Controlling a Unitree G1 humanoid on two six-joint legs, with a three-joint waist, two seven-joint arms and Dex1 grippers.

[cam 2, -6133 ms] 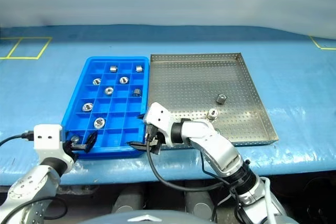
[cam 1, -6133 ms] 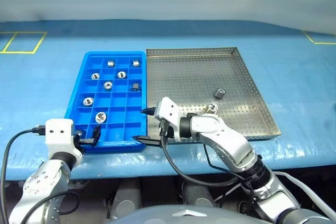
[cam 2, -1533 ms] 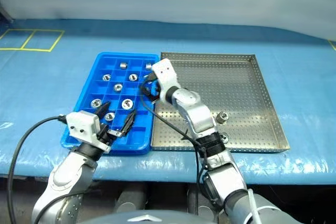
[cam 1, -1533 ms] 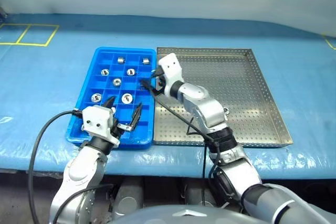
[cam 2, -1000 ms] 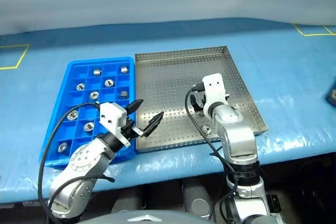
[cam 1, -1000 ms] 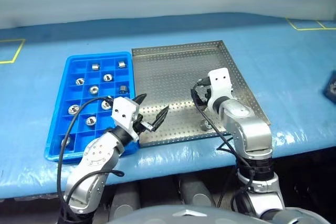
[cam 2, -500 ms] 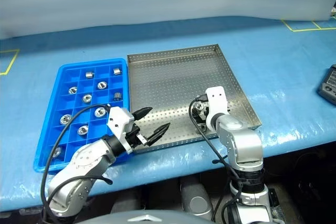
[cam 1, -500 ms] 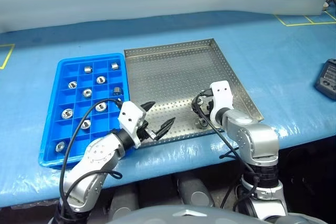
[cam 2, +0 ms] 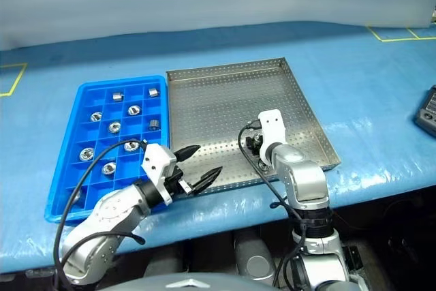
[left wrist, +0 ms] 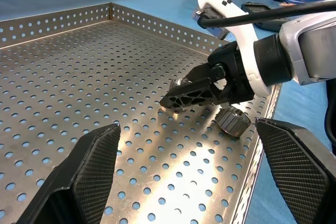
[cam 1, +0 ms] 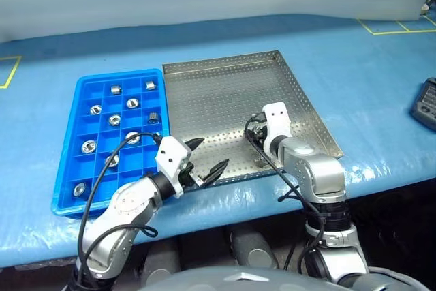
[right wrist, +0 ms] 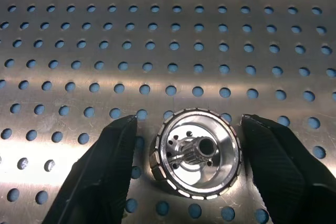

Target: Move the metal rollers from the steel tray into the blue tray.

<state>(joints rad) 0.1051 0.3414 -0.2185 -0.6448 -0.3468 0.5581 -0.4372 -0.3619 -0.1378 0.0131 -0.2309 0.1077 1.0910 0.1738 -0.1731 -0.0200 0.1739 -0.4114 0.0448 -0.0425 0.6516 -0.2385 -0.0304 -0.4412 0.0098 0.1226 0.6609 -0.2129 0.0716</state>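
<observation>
No brand, label or legible writing appears on any item.

The steel tray [cam 1: 225, 93] lies just right of the blue tray [cam 1: 68, 148], their long sides side by side. The blue tray holds ten metal rollers [cam 1: 114, 120], each in its own compartment. Most of the steel tray's perforated floor is bare, from centre to 12 o'clock.

The right gripper [right wrist: 195, 153] sits near the tray's 5 o'clock corner. Its fingers [right wrist: 100, 171] stand on either side of one roller [right wrist: 197, 153], a gap visible on both sides. A second roller [left wrist: 232, 121] lies on its side just beside it, close to the rim.

The left gripper [cam 2: 193, 167] hovers spread wide over the steel tray's near rim at 7 o'clock, holding nothing.

A dark device [cam 1: 426, 102] lies at 3 o'clock, well apart.
</observation>
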